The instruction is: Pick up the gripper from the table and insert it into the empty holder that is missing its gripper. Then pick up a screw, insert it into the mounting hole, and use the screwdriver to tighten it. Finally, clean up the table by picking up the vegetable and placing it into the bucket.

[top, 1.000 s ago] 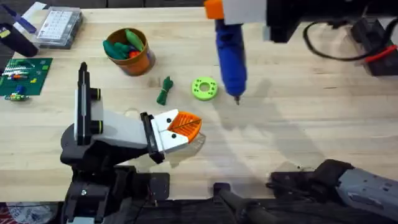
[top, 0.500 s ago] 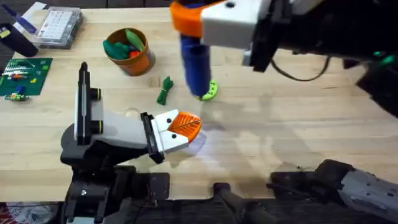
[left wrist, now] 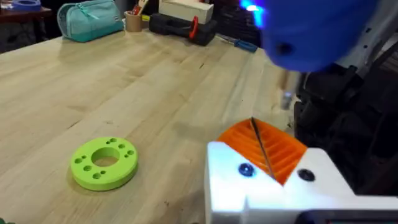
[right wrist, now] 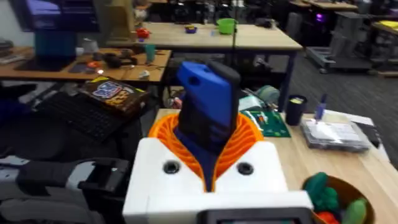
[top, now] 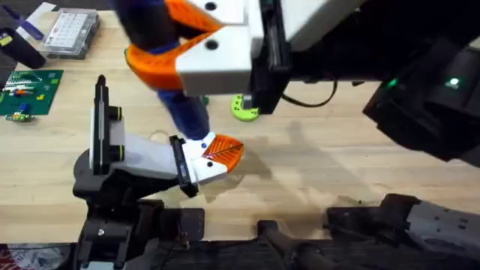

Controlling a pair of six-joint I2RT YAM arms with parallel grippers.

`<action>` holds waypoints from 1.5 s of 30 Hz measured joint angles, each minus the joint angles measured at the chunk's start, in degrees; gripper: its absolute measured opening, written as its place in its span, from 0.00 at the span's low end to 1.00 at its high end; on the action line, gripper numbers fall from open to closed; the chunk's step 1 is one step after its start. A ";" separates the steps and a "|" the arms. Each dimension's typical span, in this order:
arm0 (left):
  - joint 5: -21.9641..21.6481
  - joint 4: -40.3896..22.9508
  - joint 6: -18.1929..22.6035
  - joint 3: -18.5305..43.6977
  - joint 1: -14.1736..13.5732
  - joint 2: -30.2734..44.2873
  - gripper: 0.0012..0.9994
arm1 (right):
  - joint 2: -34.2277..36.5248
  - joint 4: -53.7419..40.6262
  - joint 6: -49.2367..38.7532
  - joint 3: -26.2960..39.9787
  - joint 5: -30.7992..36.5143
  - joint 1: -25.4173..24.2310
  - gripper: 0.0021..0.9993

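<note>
My right gripper reaches across from the right, shut on the blue screwdriver, which stands between its orange pads. The thin metal bit slants down in front of the small orange ribbed gripper, close to its white wedge block. That gripper sits on the black end plate of the white-grey holder. A shiny screw head shows in one of the block's two holes. The bucket holds green and red toys. The vegetable is hidden under the right arm.
A lime-green ring with holes lies just behind the holder's tip. A clear compartment box and a green circuit board sit at the far left. Bare wood stretches to the right of the holder.
The right arm has swung left and forward with the screwdriver, from the back middle to over the holder's tip. It now covers the bucket and the vegetable.
</note>
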 joint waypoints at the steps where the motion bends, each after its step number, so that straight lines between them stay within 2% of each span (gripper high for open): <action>1: 0.00 0.00 0.00 0.00 0.00 0.00 0.01 | 0.10 0.26 0.00 0.00 -0.20 0.35 0.03; 13: 0.00 0.00 0.00 0.00 0.00 0.00 0.01 | 3.73 0.94 -0.22 0.00 -0.73 0.79 0.03; 45: 0.00 0.00 0.00 0.00 0.00 0.00 0.01 | 4.12 -0.10 -1.75 -0.02 -0.71 0.24 0.03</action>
